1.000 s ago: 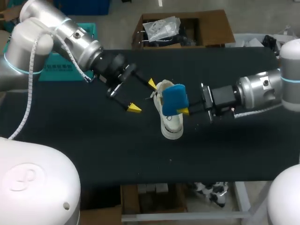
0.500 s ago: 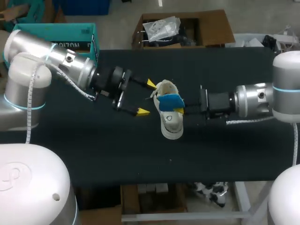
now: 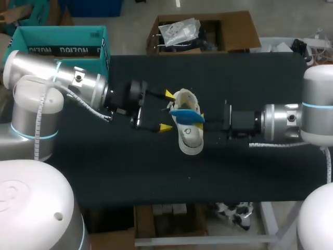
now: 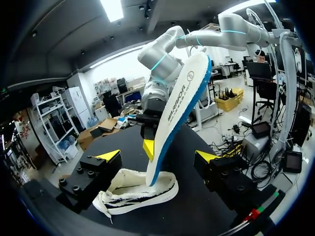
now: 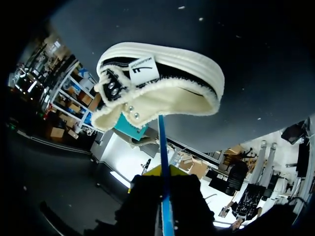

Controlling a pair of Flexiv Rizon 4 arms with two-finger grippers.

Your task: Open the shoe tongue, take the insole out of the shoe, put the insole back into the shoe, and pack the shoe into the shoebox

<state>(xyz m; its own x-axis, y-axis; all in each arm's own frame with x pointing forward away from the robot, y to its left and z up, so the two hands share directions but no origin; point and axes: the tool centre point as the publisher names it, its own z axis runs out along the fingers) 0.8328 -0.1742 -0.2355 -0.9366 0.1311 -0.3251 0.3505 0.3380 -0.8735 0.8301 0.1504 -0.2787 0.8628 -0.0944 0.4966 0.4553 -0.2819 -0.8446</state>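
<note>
While the insole point(image 3: 186, 113) is only partly inside, right gripper point(image 3: 201, 119): clamped on the insole's edge and holding it tilted up. The lower end is in the shoe point(image 3: 190, 139) opening. I judge this is for sliding it back in.
Left gripper point(image 3: 167, 111): fingers apart, with the raised insole just ahead between them. I cannot tell if they touch it. It is probably ready to grip the insole.
Shoe: on its sole, mid-table point(image 3: 104, 172).
Room: the table edges are well apart from the shoe. Both arms crowd its sides, so the free way is mostly upward.
</note>
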